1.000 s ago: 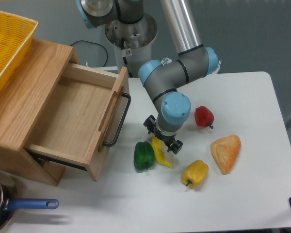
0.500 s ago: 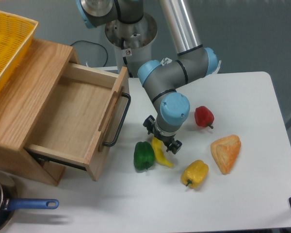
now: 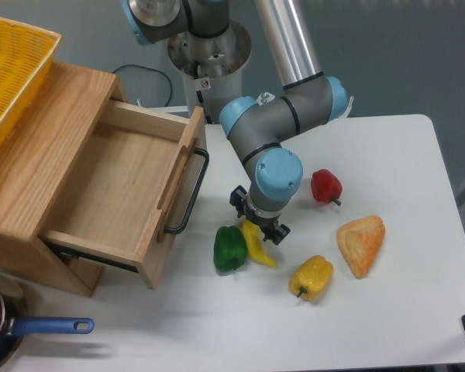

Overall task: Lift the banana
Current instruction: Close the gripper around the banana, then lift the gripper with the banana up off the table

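Here the banana [image 3: 256, 244] lies on the white bench [image 3: 387, 310], just beside the green bell pepper [image 3: 229, 249] on its left, and its lower pointed end is directed toward the yellow bell pepper [image 3: 311, 277]. The pincer [image 3: 260, 225] stands straight above the upper end of the banana, with one dark finger on each side of it; the wrist of the arm hides the tips, so I cannot tell if the fingers already press on the fruit or are only close around it. The banana looks to rest on the bench. To the right, the red bell pepper [image 3: 326, 186] sits near the arm, and an orange-yellow wedge-shaped toy [image 3: 362, 243] lies beside the yellow pepper. On the left side is a wooden box with its drawer [image 3: 120, 186] pulled open, and a yellow basket [image 3: 12, 74] stands on top of it. A pot with a blue handle [image 3: 50, 326] shows at the lower left corner.
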`<act>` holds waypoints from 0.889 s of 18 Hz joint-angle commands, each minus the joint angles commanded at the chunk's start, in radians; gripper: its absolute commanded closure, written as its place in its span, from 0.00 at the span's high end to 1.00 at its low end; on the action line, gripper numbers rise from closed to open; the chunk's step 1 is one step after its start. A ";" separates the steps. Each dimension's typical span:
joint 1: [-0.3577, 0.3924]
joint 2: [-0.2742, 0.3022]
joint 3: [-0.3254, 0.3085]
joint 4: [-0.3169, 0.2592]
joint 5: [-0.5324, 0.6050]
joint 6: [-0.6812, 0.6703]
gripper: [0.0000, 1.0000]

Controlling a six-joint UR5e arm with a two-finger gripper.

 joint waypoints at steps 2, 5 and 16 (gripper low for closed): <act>0.002 0.000 0.000 0.000 0.000 -0.002 0.62; 0.002 0.000 0.003 0.000 0.000 -0.011 0.53; 0.002 0.017 0.051 -0.012 0.005 -0.018 0.45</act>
